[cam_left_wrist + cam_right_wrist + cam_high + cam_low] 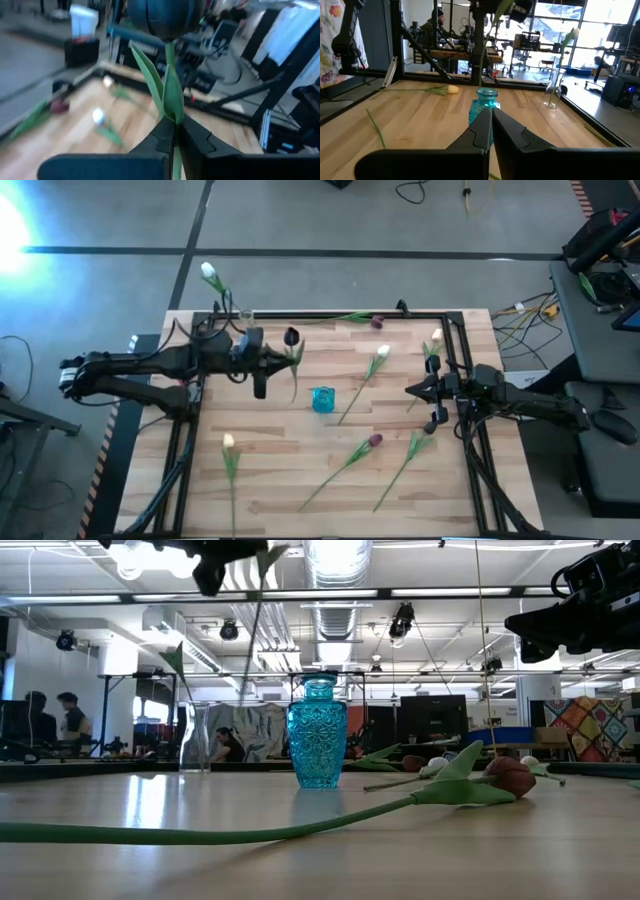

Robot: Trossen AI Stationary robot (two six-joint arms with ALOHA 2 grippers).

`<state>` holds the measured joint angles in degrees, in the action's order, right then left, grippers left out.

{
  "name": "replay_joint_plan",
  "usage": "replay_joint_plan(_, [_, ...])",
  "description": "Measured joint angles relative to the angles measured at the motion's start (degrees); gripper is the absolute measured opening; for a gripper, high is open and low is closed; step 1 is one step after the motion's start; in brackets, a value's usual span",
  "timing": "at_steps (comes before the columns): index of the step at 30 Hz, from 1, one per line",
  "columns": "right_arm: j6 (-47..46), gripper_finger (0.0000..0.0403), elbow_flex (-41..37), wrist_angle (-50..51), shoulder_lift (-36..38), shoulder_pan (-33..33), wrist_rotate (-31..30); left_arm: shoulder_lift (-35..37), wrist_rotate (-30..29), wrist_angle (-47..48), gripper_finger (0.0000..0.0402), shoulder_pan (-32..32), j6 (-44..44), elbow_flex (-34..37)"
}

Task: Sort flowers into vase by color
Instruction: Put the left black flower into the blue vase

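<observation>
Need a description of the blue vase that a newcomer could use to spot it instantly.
Start at the wooden table and go to its middle, between the two arms. The blue vase stands upright there, small, patterned turquoise glass. The only other vase is clear glass, at the far edge, with a white flower in it.

L pincer (292, 360) raised, clamped, R pincer (412, 390) closed, idle at edge

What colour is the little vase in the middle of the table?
The vase is bright blue-green patterned glass, clearest in the low view.
</observation>
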<state>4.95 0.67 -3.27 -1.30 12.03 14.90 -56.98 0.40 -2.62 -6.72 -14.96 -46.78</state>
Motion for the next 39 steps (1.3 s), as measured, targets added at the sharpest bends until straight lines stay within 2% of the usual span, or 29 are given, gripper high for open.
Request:
replay_joint_plan(9, [0.0,0.0009,0.0,0.0,0.0,0.0,0.0,1.1,0.1,-9.9,0.0001,1.9,7.5,-0.1])
replay_joint_plan(19, [0.0,0.0009,0.0,0.0,0.0,0.0,0.0,3.5,0.2,-10.8,0.0001,2.3,11.3,-0.1])
replay_joint_plan(29, [0.0,0.0009,0.0,0.0,0.0,0.0,0.0,2.2,3.1,-13.6,0.0001,2.5,9.9,-0.1])
replay_joint_plan(39, [0.0,0.0009,0.0,0.0,0.0,0.0,0.0,-3.3,5.2,-19.2,0.0001,3.6,7.5,-0.2])
